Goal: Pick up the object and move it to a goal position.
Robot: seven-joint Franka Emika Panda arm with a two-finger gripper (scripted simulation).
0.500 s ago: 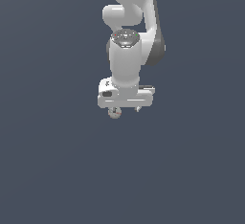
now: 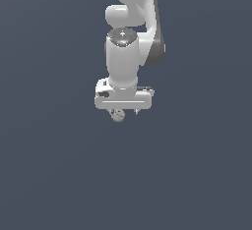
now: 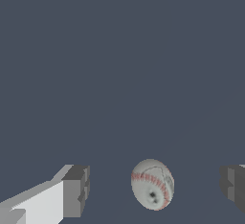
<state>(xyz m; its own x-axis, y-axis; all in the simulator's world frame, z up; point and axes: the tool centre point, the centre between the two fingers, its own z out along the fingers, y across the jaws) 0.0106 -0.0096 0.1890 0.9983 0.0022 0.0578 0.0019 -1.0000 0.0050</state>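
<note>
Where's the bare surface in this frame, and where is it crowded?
Bare dark surface surrounds the arm on every side in the exterior view. It is crowded only under the gripper, where the ball sits between its open fingers, touching neither.

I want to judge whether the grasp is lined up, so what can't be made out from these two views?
- Exterior view: the white gripper bar hides the fingers and part of the ball; contact cannot be told.
- Wrist view: the right fingertip is cut off by the picture's edge; the ball sits between the fingers with gaps on each side.
- Neither view shows a goal marker.
- Ball's height above the floor: unclear.
</note>
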